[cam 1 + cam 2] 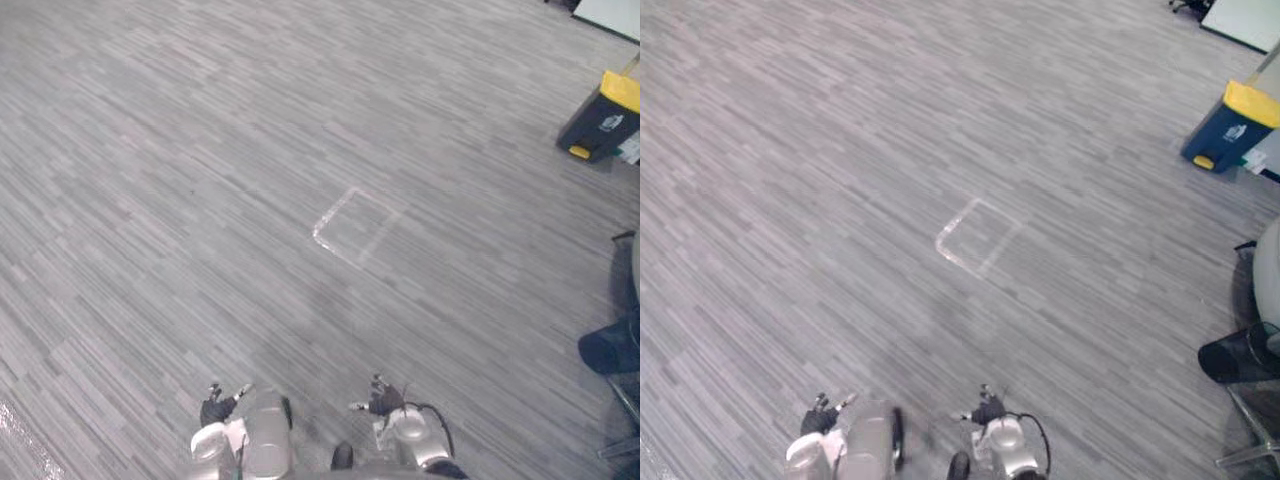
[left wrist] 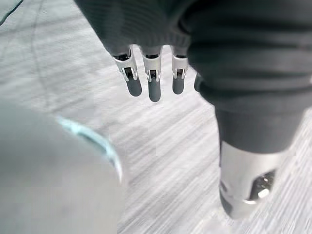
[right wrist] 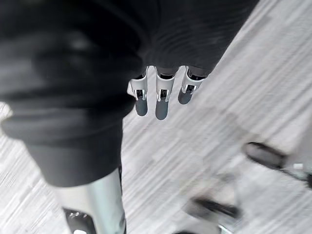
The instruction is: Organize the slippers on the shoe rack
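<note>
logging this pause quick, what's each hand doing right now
Left hand: open, holding nothing.
Right hand: open, holding nothing.

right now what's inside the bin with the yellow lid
Nothing inside shows: the bin stands with its yellow lid down, covering the contents. Only its dark blue body and a yellow pedal at its foot can be seen.
</note>
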{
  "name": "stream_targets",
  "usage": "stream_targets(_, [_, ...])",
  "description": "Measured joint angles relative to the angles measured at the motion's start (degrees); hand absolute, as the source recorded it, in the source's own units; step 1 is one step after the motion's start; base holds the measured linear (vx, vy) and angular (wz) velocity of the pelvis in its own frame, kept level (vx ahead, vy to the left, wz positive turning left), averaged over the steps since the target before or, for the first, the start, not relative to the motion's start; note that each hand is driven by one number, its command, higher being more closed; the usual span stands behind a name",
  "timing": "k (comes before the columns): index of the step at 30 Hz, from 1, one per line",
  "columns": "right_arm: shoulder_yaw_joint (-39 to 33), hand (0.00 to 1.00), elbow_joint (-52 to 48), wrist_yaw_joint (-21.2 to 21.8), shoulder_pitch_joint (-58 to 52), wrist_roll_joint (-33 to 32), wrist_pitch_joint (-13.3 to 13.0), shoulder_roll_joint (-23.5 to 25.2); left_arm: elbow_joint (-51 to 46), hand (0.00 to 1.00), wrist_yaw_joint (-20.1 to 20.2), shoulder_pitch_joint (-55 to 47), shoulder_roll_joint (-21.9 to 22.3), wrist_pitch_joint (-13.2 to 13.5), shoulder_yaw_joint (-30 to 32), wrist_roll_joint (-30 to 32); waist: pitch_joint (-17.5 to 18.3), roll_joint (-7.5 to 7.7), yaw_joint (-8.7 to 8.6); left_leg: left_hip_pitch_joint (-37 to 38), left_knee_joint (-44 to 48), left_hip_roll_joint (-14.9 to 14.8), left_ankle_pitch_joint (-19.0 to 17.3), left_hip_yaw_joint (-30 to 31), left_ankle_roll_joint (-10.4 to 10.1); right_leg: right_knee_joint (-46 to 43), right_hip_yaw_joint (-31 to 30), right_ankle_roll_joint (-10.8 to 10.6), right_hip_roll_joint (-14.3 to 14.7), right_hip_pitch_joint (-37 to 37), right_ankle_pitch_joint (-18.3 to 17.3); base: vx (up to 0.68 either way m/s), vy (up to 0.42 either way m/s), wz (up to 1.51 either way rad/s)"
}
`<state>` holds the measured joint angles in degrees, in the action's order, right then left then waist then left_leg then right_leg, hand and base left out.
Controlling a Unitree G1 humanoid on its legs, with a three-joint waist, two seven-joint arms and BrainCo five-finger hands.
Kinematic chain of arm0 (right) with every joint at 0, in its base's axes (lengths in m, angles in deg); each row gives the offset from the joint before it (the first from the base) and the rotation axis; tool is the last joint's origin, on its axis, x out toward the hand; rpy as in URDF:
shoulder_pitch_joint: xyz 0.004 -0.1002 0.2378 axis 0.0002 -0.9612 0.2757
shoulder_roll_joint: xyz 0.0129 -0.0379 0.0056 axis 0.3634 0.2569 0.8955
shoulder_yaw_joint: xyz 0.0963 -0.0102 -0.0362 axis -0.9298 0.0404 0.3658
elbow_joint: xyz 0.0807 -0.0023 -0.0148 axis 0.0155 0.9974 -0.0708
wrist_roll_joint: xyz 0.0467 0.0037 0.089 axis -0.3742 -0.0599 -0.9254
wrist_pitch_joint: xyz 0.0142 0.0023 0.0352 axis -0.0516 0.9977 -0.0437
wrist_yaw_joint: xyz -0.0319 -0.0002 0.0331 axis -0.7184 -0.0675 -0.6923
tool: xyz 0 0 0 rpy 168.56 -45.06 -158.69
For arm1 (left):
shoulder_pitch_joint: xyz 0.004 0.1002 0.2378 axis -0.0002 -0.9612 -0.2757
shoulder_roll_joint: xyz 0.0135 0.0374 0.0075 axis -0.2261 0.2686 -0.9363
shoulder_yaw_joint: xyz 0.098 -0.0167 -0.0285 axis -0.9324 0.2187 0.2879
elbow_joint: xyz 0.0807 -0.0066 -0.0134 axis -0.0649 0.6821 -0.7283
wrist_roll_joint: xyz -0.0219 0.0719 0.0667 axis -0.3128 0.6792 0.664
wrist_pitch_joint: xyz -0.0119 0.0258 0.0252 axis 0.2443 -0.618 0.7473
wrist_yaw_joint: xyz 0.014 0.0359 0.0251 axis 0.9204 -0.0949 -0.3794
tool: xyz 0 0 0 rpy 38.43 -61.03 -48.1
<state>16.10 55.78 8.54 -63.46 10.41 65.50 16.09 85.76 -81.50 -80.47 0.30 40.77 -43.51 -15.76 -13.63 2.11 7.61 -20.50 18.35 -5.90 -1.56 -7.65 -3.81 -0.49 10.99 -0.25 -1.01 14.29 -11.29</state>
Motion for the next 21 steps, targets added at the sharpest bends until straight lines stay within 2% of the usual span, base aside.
stream_targets(1, [0.5, 0.0, 1.0, 0.0, 0.0, 0.0, -0.1, -0.3, 0.3, 0.0, 0.0, 0.3, 0.0, 0.0, 0.0, -0.1, 0.0, 0.5, 0.45, 0.9, 0.3, 1.1, 2.3, -0.3, 2.0, -0.1, -0.3, -0.1, -0.8, 1.2, -0.5, 0.65, 0.287, -0.15])
stream_targets(2, [0.5, 0.0, 1.4, 0.1, -0.1, 0.0, -0.1, -0.6, 0.4, 0.0, 0.0, 0.5, -0.5, -0.1, 0.0, -0.1, 0.3, 1.48, 0.33, 0.9, 0.9, 2.2, 0.3, -0.6, 2.7, -1.2, -0.1, 0.3, -2.1, 1.1, -0.2, 0.66, 0.294, 0.01])
stream_targets(3, [-0.2, 0.0, 1.2, -0.1, -0.1, 0.0, -0.1, -0.1, 0.5, 0.0, 0.0, 0.5, -0.4, -0.1, 0.1, -0.5, 0.4, 1.54, 0.33, 0.8, 3.1, 2.8, -2.1, -0.8, 4.1, -4.8, 0.0, -0.2, -3.1, 0.1, 0.7, 0.45, 0.204, 0.07])
stream_targets(4, [-0.3, 0.0, 1.2, -0.1, -0.2, 0.0, -0.2, -0.1, 0.5, 0.0, 0.0, 0.5, -0.4, -0.1, 0.1, -0.6, 0.4, 1.52, 0.33, 0.9, 4.0, 2.8, -3.0, -0.8, 4.3, -6.3, -0.1, -0.3, -3.4, -0.3, 0.8, 0.43, 0.203, 0.01])
stream_targets(5, [-1.4, 0.0, 1.5, 0.0, -0.6, 0.1, -0.2, -0.3, 1.3, 0.0, 0.0, 0.5, -0.8, -0.2, 0.0, -1.5, 0.4, 1.51, 0.21, 2.6, 6.5, 2.9, -5.9, -1.4, 6.0, -15.2, -0.6, -1.3, -4.7, -2.1, 0.8, 0.5, 0.235, -0.06])
stream_targets(6, [-2.0, 0.0, 1.9, 0.2, -1.0, 0.1, -0.2, -0.3, 2.6, 0.0, 0.0, 0.6, -1.3, -0.3, -0.1, -1.9, 0.3, 1.48, 0.08, 5.7, 7.1, 3.0, -8.6, -2.1, 6.7, -26.9, -0.7, -3.7, -6.4, -5.6, 2.7, 0.59, 0.28, -0.12])
stream_targets(7, [-2.3, 0.0, 2.0, 0.3, -1.1, 0.1, -0.1, -0.3, 2.9, 0.0, 0.0, 0.5, -1.5, -0.4, -0.2, -2.1, 0.3, 1.41, 0.07, 7.2, 7.1, 3.1, -9.6, -2.4, 6.8, -33.0, -0.6, -4.1, -7.5, -7.7, 4.3, 0.59, 0.259, -0.22])
stream_targets(8, [-2.4, 0.0, 2.0, 0.6, -1.7, 0.1, -0.2, -0.4, 4.2, 0.0, 0.0, 0.4, -1.7, -0.6, -0.3, -2.1, -0.1, 0.77, -0.67, 12.4, 6.2, 3.5, -12.0, -2.7, 6.6, -48.8, 1.0, -3.7, -10.1, -13.0, 4.8, 0.39, 0.156, -0.17])
stream_targets(10, [-2.3, 0.0, 1.2, 0.8, -2.6, 0.1, -0.2, -0.4, 5.5, 0.0, 0.0, 0.0, -1.7, -0.7, -1.1, -2.0, -0.2, 0.07, -2.22, 18.4, 3.2, 3.5, -13.3, -2.9, 6.8, -56.5, 4.1, -2.8, -11.2, -18.0, 3.3, 0.45, 0.153, -0.02])
stream_targets(12, [-2.3, 0.0, -0.3, 0.9, -2.7, 0.1, -0.6, -0.4, 6.4, 0.0, 0.0, 0.1, -2.0, -0.8, -1.6, -1.9, -0.3, 0.13, -3.05, 23.0, -0.7, 3.3, -13.4, -3.0, 6.7, -53.0, 8.4, -2.2, -10.9, -22.4, 0.1, 0.37, 0.073, 0.04])
stream_targets(13, [-2.3, 0.0, -0.3, 0.9, -2.8, 0.2, -0.6, -0.4, 7.0, 0.0, 0.0, 0.1, -2.0, -0.8, -1.7, -1.4, -0.3, 0.06, -3.6, 25.7, -2.7, 3.0, -13.4, -3.1, 6.7, -44.1, 11.7, -2.1, -9.8, -24.5, -1.0, 0.49, 0.043, 0.06])
stream_targets(14, [-2.3, 0.0, -0.4, 1.0, -2.7, 0.2, -0.8, -0.4, 7.1, 0.0, 0.0, 0.0, -2.1, -0.9, -1.7, -1.4, -0.3, 0.04, -3.92, 26.7, -3.7, 2.9, -13.4, -3.1, 6.6, -39.1, 12.7, -2.1, -9.1, -25.2, -1.0, 0.41, 0.014, 0.08])
stream_targets(15, [-2.3, 0.0, -0.5, 0.9, -2.3, 0.2, -1.0, -0.4, 7.1, 0.0, 0.0, 0.0, -2.1, -1.1, -1.8, -0.8, -0.3, 0.03, -4.25, 28.2, -5.2, 2.7, -13.9, -3.0, 5.7, -28.3, 13.8, -1.8, -7.4, -26.8, 0.7, 0.5, -0.022, 0.11])
stream_targets(16, [-2.2, 0.0, -0.4, 0.9, -2.2, 0.3, -1.0, -0.4, 7.2, 0.0, 0.0, 0.1, -2.2, -1.2, -2.2, 0.2, -0.3, 0.16, -4.27, 29.8, -6.5, 2.6, -14.5, -3.0, 4.9, -15.9, 14.6, -2.3, -5.8, -27.4, 5.0, 0.42, -0.043, 0.15])
stream_targets(17, [-2.2, 0.0, -0.3, 0.9, -2.2, 0.4, -1.2, -0.4, 7.4, 0.0, 0.0, 0.0, -2.4, -1.2, -2.6, 0.9, -0.4, 0.35, -4.35, 31.1, -7.2, 2.9, -14.9, -3.0, 4.1, -11.0, 15.7, -2.3, -5.5, -27.7, 7.1, 0.5, -0.091, 0.18])
stream_targets(19, [-2.4, 0.0, -0.5, 0.5, -2.4, 0.4, -1.1, -0.5, 7.3, 0.0, 0.0, -0.3, -2.6, -1.3, -4.0, 1.4, -0.1, 0.55, -4.62, 35.3, -8.6, 3.0, -17.6, -2.4, 2.1, -9.5, 17.0, 0.3, -5.9, -28.1, 9.6, 0.45, -0.143, 0.3])
stream_targets(20, [-2.5, 0.0, -0.6, 0.6, -2.7, 0.4, -1.1, -0.4, 7.2, 0.0, 0.0, -0.5, -2.6, -1.3, -4.2, 1.4, 0.4, 0.76, -4.73, 35.9, -8.9, 3.0, -18.3, -2.2, 1.8, -9.7, 16.9, 0.9, -5.8, -28.0, 9.6, 0.54, -0.182, 0.37])
stream_targets(21, [-3.3, 0.0, -1.5, 0.6, -3.8, 0.4, -1.0, -0.4, 7.1, 0.0, 0.1, -1.2, -2.3, -1.4, -4.6, 2.6, 1.8, -0.08, -4.81, 38.3, -9.3, 1.7, -20.4, -1.1, 0.4, -12.5, 16.2, 4.4, -4.8, -28.4, 12.6, 0.74, -0.22, 0.33])
